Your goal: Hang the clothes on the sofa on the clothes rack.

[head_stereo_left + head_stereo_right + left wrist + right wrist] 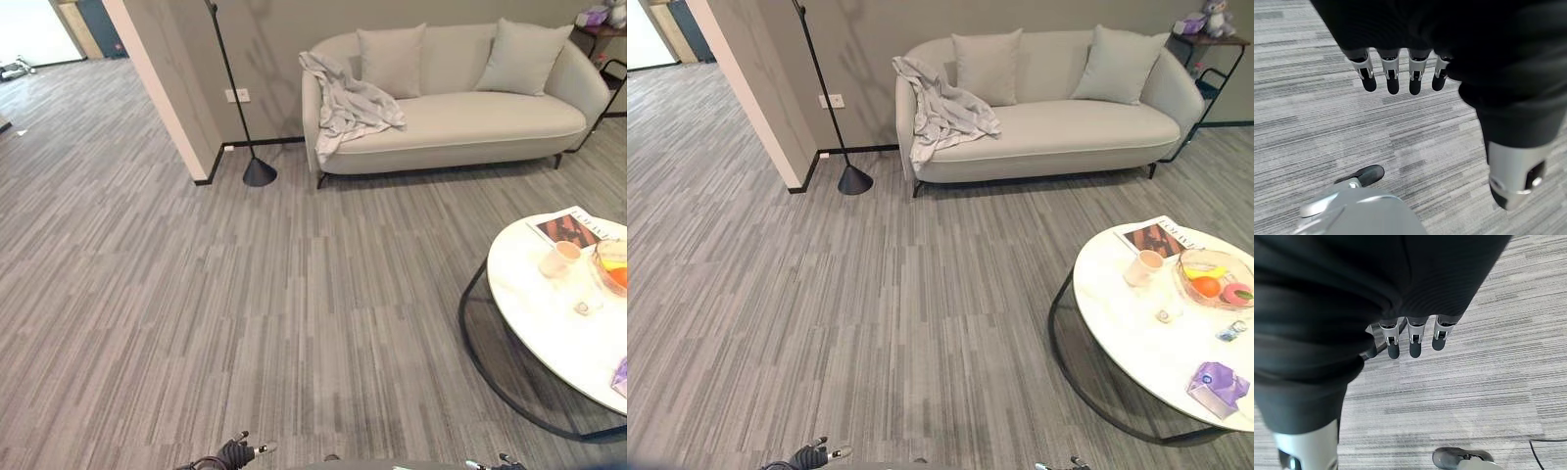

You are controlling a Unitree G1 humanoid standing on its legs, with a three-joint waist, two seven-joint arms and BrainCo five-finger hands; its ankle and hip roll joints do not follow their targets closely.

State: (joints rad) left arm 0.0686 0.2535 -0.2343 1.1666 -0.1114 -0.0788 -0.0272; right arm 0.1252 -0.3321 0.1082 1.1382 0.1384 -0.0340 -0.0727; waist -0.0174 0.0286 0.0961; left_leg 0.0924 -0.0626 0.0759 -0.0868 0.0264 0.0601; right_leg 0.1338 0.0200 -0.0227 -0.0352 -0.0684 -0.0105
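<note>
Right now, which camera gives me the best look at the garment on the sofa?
The right eye view: the grey garment lies whole over the sofa arm, nearer the middle. The left eye view shows it likewise, further up. Both wrist views look at the floor.

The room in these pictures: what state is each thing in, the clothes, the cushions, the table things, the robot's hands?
Grey garment: crumpled, draped over the sofa's arm and seat.
Cushions: upright against the backrest.
Magazine: lying flat on the round table.
Cup: upright.
Fruit bowl: upright, holding fruit.
Left hand: open, empty, above the floor.
Right hand: open, empty.
</note>
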